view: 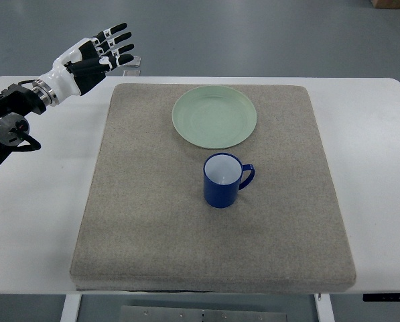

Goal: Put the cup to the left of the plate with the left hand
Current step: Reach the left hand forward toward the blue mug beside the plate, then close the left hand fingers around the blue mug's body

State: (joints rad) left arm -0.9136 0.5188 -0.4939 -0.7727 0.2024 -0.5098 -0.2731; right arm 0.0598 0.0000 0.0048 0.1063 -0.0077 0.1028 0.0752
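Item: blue cup (pixel 221 181), white inside, upright on a grey mat (pixel 153 228) that covers most of the white tabletop (pixel 45 201); mouth up, long axis vertical, handle pointing toward the picture's right. Location: just below the pale green plate (pixel 214 116), near it but not touching, so on the robot's side of the plate rather than to its left. Item: left hand (pixel 96 55), white and black, at the upper left corner, off the mat's far-left edge and well apart from the cup; fingers spread and extended, holding nothing. Right hand: not seen. Status: task judged not begun, cup ungrasped. Remaining: reach across the mat to the cup, grasp it, carry it to the bare stretch of mat left of the plate, set it down upright, release.
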